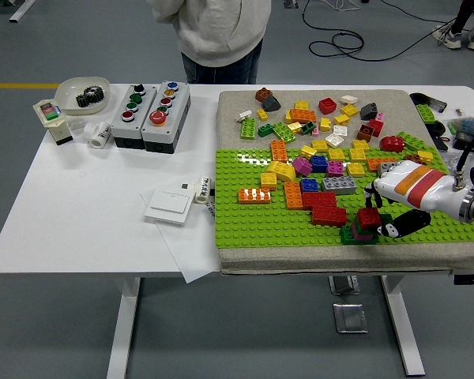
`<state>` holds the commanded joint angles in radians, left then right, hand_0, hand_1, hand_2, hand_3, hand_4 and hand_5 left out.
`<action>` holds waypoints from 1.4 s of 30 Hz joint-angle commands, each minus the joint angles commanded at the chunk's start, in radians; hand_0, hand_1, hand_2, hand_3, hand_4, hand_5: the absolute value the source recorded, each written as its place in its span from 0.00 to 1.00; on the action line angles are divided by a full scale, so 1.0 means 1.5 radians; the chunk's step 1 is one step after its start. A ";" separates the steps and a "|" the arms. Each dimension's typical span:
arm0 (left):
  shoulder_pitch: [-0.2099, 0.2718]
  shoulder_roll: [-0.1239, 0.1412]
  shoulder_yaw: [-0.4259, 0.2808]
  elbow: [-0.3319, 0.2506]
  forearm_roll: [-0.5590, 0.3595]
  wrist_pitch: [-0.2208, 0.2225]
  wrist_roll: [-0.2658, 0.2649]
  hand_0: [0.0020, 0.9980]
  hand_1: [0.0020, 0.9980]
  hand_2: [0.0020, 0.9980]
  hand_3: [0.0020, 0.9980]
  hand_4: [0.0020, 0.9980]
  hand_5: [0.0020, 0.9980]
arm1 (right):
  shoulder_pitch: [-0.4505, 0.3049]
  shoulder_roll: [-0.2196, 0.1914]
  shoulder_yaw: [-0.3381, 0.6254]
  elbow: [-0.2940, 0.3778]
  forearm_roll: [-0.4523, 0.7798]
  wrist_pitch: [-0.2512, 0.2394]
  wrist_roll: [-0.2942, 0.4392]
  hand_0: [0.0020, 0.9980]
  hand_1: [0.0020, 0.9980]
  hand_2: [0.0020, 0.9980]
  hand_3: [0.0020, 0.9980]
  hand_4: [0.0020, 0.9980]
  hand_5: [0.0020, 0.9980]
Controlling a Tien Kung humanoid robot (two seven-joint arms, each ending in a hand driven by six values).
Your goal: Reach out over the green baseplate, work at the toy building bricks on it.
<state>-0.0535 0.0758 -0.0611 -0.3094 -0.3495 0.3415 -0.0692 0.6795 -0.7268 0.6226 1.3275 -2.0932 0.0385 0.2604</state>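
We see the right hand (395, 207) reaching in from the right edge over the green baseplate (253, 223), its fingers closed around a small red brick (369, 218). That brick sits on top of a green and purple brick stack (357, 234) near the baseplate's front edge. Just to the left lies a larger red brick (329, 215), close beside the stack. Behind it we note a grey brick (338, 185), a blue brick (309, 185) and an orange brick (253, 195), with a dense scatter of loose bricks (316, 118) across the beige mat (237, 106) further back. To the left of the baseplate, on the white table (79, 205), lie a white switch plate (168, 207), two push-button boxes (150, 114) and a bowl (81, 95). A person (217, 35) stands at the far side.
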 joint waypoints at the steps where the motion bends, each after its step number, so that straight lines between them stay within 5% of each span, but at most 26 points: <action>1: 0.000 0.000 0.000 0.000 0.001 0.000 0.000 0.60 0.72 0.70 0.56 0.59 0.61 | 0.000 0.001 0.000 -0.001 0.000 0.001 0.000 0.31 0.40 0.48 0.47 0.76 0.38; 22: 0.001 0.001 -0.007 0.000 0.017 0.000 0.006 0.60 0.72 0.70 0.56 0.59 0.61 | -0.001 0.008 0.010 -0.010 -0.015 0.021 0.006 0.37 0.49 0.55 0.51 0.83 0.41; 23: 0.002 0.001 -0.008 0.000 0.017 0.000 0.006 0.60 0.72 0.70 0.56 0.59 0.61 | -0.001 0.008 0.011 -0.010 -0.016 0.022 0.007 0.39 0.53 0.63 0.58 0.93 0.47; 28: 0.001 0.001 -0.008 0.000 0.020 -0.003 0.007 0.60 0.72 0.70 0.56 0.59 0.61 | -0.001 0.010 0.016 -0.012 -0.022 0.027 0.015 0.39 0.53 0.63 0.58 0.93 0.47; 29: 0.001 0.002 -0.008 0.000 0.022 -0.004 0.008 0.60 0.72 0.70 0.56 0.59 0.61 | -0.001 0.010 0.017 -0.012 -0.023 0.025 0.015 0.38 0.54 0.68 0.66 1.00 0.51; 42: 0.000 0.002 -0.007 0.000 0.022 -0.008 0.007 0.60 0.73 0.70 0.56 0.59 0.61 | -0.007 0.010 0.030 -0.012 -0.025 0.019 0.010 0.38 0.54 0.70 0.71 0.99 0.50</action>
<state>-0.0542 0.0784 -0.0718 -0.3096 -0.3171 0.3302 -0.0581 0.6696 -0.7117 0.6681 1.3092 -2.1312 0.0670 0.2752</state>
